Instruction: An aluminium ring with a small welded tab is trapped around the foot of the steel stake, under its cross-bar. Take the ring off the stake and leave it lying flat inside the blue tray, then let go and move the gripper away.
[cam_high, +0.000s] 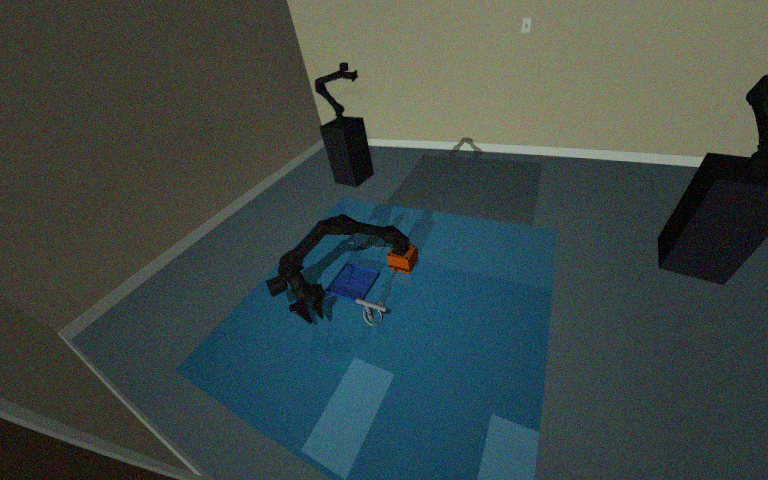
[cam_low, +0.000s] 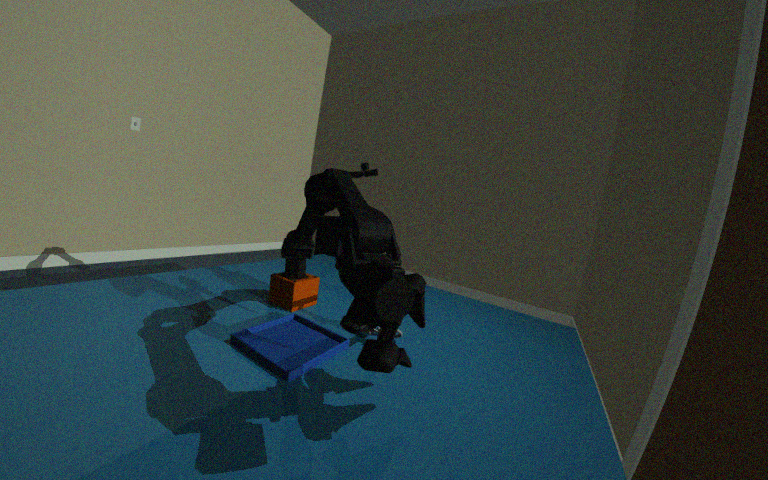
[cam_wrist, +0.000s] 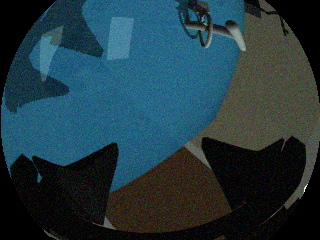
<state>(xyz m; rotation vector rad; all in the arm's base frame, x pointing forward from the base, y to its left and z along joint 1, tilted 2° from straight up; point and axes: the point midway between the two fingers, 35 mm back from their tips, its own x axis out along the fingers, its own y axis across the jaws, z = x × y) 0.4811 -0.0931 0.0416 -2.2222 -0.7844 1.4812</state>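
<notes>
Gripper (cam_high: 316, 320) (cam_low: 416, 346) (cam_wrist: 160, 146) in relation to ring, stake and tray. The fingers stand wide apart with nothing between them; the tool is released. Its tips are above the blue mat (cam_high: 453, 339) (cam_low: 481, 396) (cam_wrist: 140, 90) and apart from the workpiece. Off to one side of the tool lies the aluminium ring (cam_high: 372, 324) (cam_wrist: 206, 46), which encircles the stake (cam_high: 370, 305) (cam_wrist: 220, 30) beneath the cross-bar. In the exterior view the arm hides most of this pair. The ring's exact tilt, and the position of its welded tab, cannot be told with certainty.

Also to the side of the tool, but farther toward the arm's base, is the blue tray (cam_high: 353, 281) (cam_low: 291, 342), with no ring in it; its near corner in the top view is close to the stake. Beyond the tray, and farthest from the tool in this group, stands the orange base block (cam_high: 402, 261) (cam_low: 293, 294) carrying the arm.

Progress: judged to be at the approach stage. No grasp is made. Remaining are gripping the ring, working it up and past the cross-bar, laying it flat in the tray, releasing it and withdrawing.
</notes>
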